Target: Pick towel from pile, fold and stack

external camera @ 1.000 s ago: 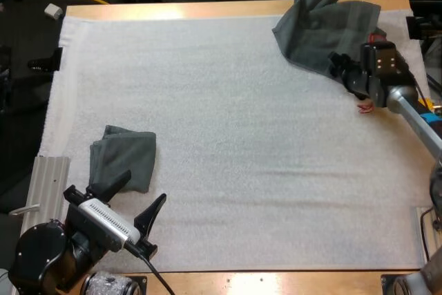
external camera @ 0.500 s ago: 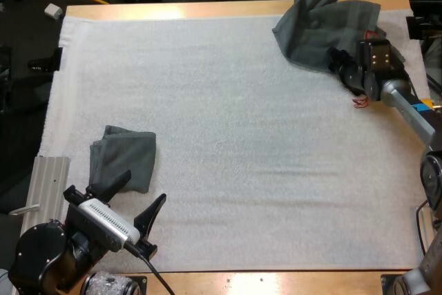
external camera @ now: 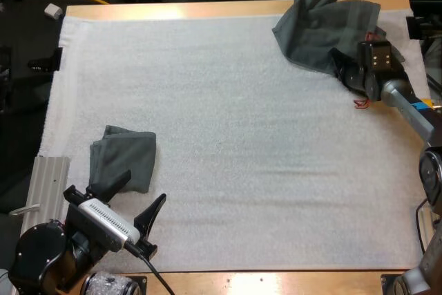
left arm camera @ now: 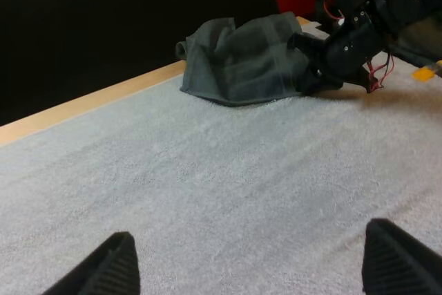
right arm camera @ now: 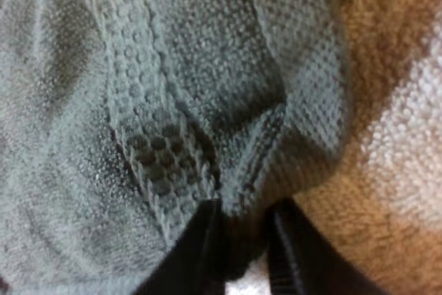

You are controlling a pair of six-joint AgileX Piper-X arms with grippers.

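A crumpled dark grey-green towel lies heaped at the mat's far right corner. My right gripper is at its near edge. In the right wrist view the two fingertips pinch a fold of the towel between them, with my right gripper shut on it. A folded towel rests at the near left of the mat. Just in front of it my left gripper stands open with nothing in it. The left wrist view looks across the mat to the crumpled towel and the right gripper at its edge.
The white mat stretches bare between the two towels. A ribbed metal plate lies off the mat's near left edge. The wooden table edge runs along the far side.
My right gripper moved a little further into the crumpled towel's edge and shut on the cloth. The left arm and the folded towel have not moved.
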